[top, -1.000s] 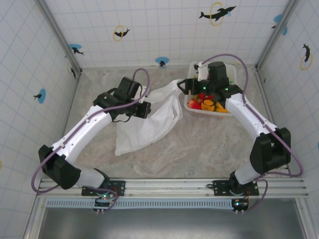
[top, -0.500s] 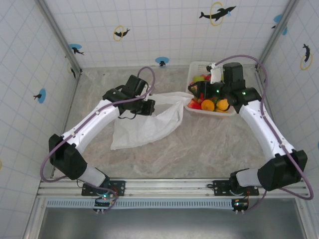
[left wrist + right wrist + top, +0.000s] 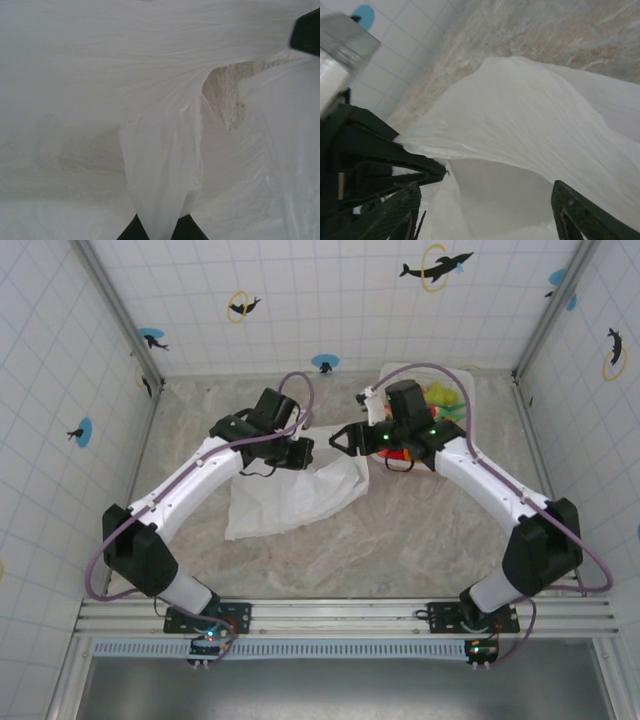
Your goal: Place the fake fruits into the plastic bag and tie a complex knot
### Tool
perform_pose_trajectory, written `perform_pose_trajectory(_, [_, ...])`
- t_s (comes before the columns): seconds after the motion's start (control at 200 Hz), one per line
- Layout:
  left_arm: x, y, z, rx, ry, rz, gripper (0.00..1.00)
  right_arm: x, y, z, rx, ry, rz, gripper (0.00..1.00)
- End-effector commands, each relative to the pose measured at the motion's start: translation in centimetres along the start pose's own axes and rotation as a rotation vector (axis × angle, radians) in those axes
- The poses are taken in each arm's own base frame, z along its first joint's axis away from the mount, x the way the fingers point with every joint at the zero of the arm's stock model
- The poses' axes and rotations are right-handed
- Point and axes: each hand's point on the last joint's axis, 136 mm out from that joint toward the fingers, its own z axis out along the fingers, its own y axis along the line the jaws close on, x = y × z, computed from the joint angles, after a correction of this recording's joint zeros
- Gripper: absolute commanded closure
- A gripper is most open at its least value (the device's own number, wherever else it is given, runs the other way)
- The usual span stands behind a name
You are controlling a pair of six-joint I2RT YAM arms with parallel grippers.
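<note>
The plastic bag [image 3: 290,495] lies crumpled on the marble table, its mouth lifted toward the back right. My left gripper [image 3: 300,452] is shut on a fold of the bag's rim; that film [image 3: 160,200] runs down between its dark fingertips [image 3: 187,232]. My right gripper [image 3: 345,438] hangs over the bag mouth [image 3: 510,185], open, with nothing between its fingers [image 3: 575,215]. The left gripper [image 3: 400,165] pinching the rim shows beside it. Fake fruits [image 3: 440,393], yellow, green and red, lie in the white basket [image 3: 462,370], partly hidden by the right arm.
The basket stands at the back right near the tiled rear wall. Metal frame posts rise at both back corners. Bare marble lies in front of the bag, toward the arm bases.
My right arm swung left from the basket to above the bag mouth, its jaws narrowing somewhat. The left gripper kept its hold on the bag's rim.
</note>
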Motion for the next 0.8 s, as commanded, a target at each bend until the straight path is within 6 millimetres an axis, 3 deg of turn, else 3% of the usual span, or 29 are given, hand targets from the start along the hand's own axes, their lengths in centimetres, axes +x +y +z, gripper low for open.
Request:
perform_pose_trajectory(0.0, [-0.4, -0.5, 0.4, 0.025, -0.008, -0.012, 1.00, -1.3, 1.3, -0.5, -0.019, -0.014, -0.021, 0.35])
perform_pose_trajectory(0.25, [-0.9, -0.6, 1.4, 0.041, -0.015, -0.044, 1.00, 5.1, 3.4, -2.1, -0.066, 0.136, 0.005, 0.42])
perform_pose_trajectory(0.435, [-1.0, -0.5, 1.7, 0.041, -0.020, -0.055, 1.00, 10.1, 4.3, -1.9, -0.052, 0.262, 0.039, 0.42])
perform_pose_trajectory(0.796, [-1.0, -0.3, 1.6, 0.035, -0.029, -0.067, 1.00, 16.3, 4.6, -0.6, -0.089, 0.354, 0.102, 0.39])
